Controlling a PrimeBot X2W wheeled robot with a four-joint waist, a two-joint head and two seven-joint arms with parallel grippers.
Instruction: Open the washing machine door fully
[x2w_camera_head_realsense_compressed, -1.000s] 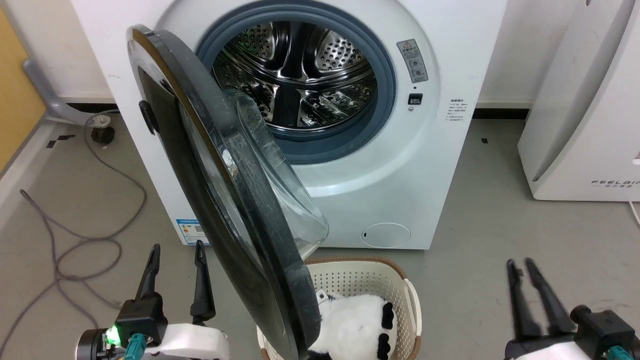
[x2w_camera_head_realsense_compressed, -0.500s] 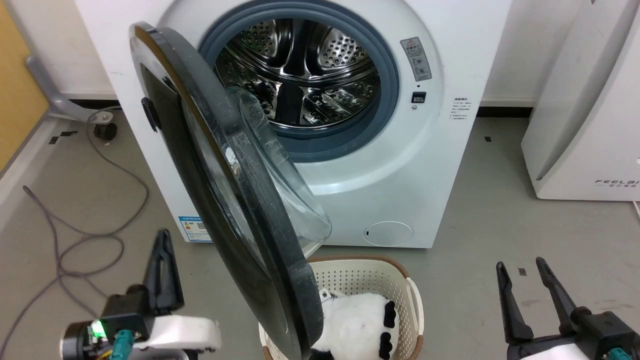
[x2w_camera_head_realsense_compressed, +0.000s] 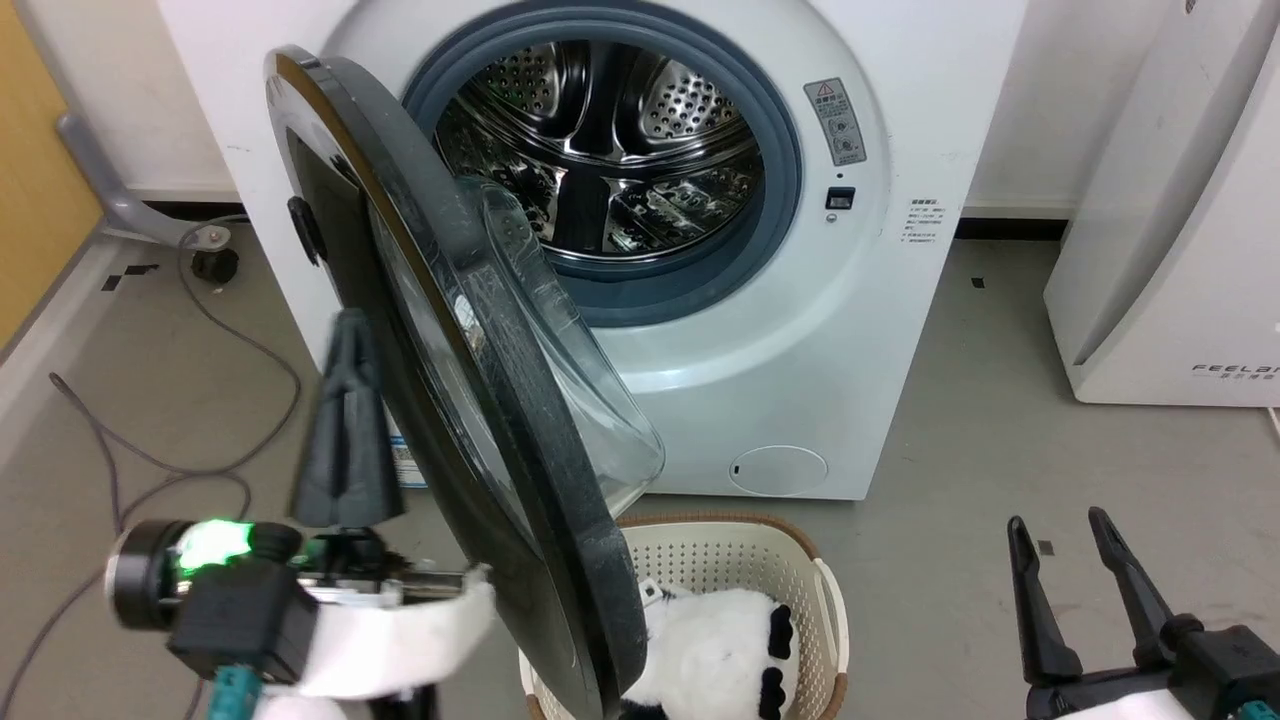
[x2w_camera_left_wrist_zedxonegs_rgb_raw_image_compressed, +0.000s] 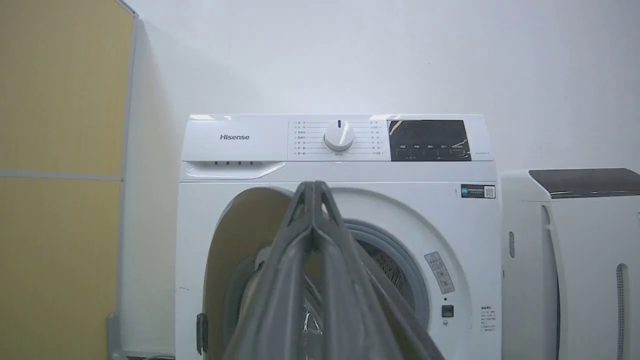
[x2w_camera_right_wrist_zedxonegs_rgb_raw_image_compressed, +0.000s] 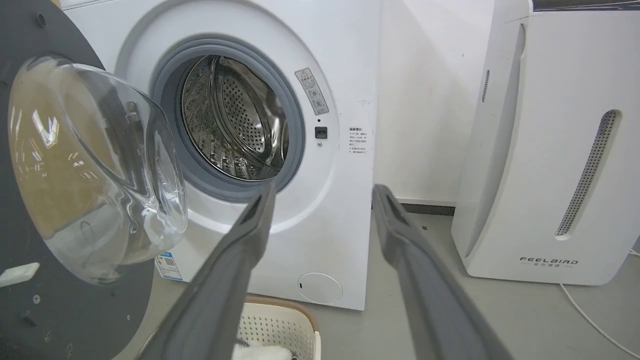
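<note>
Here: washing machine door (x2w_camera_head_realsense_compressed: 580, 560) half-open, hinged on left side of washing machine (x2w_camera_head_realsense_compressed: 850, 330), free edge over laundry basket (x2w_camera_head_realsense_compressed: 740, 565). Left tool (x2w_camera_head_realsense_compressed: 350, 325) pressed together, empty, beside glossy outer face; right tool (x2w_camera_head_realsense_compressed: 1058, 520) spread, well apart. Likely rigid, heavy, slick; push at matte rim, not glass.

The washing machine door (x2w_camera_head_realsense_compressed: 470, 400) hides the left side of the basket (x2w_camera_head_realsense_compressed: 720, 560) and, with the blurred left gripper (x2w_camera_head_realsense_compressed: 350, 332), most of the blue label (x2w_camera_head_realsense_compressed: 402, 465), the plush toy (x2w_camera_head_realsense_compressed: 710, 650) is cut by the head view's bottom edge, and print on the warning sticker (x2w_camera_head_realsense_compressed: 835, 122) is too small to read
</note>
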